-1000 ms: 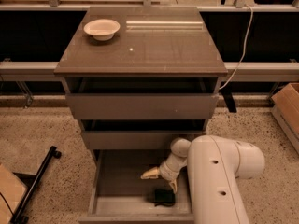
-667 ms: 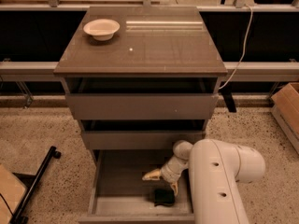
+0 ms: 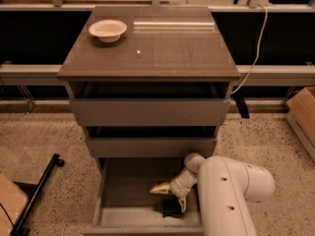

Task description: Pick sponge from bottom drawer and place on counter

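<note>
The bottom drawer (image 3: 123,200) of the grey cabinet is pulled out, its flat floor in view. The dark green sponge (image 3: 172,208) lies on the drawer floor near the front right. My gripper (image 3: 171,195) reaches down into the drawer from the white arm at the right. Its pale yellow fingertips (image 3: 160,188) are spread apart, one to the left of the sponge and one just above its right edge. The gripper is open and holds nothing. The counter (image 3: 157,45) is the glossy grey-brown top of the cabinet.
A white bowl (image 3: 107,30) sits at the counter's back left. The two upper drawers (image 3: 147,112) stick out slightly. A black stand leg (image 3: 37,193) lies on the floor at left, a cardboard box (image 3: 302,114) at right. A white cable (image 3: 253,48) hangs behind.
The gripper has shifted slightly lower and toward the sponge inside the drawer. The sponge has not moved.
</note>
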Robot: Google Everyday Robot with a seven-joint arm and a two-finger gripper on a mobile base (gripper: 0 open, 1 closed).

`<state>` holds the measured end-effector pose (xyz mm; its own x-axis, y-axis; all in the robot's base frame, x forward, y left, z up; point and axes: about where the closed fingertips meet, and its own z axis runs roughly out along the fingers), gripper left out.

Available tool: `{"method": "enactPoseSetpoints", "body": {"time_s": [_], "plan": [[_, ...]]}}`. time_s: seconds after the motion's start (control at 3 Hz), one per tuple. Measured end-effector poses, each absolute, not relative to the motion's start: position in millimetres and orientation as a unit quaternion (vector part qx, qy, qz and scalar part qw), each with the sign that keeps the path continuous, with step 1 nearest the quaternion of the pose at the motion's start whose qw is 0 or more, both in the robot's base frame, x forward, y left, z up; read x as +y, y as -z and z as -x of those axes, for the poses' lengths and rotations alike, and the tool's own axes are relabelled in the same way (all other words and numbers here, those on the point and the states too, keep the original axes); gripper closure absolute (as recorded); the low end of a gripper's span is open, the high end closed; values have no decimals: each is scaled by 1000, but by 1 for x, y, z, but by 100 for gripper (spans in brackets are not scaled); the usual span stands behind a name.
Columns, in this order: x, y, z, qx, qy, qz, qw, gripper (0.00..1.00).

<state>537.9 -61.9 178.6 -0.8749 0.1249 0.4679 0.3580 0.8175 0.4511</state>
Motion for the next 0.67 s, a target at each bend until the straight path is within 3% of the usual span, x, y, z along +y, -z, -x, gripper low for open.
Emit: {"method": "enactPoseSetpoints", "body": {"time_s": [0.67], "plan": [[-64,-147,-538,-921,270,151,235,0]]}}
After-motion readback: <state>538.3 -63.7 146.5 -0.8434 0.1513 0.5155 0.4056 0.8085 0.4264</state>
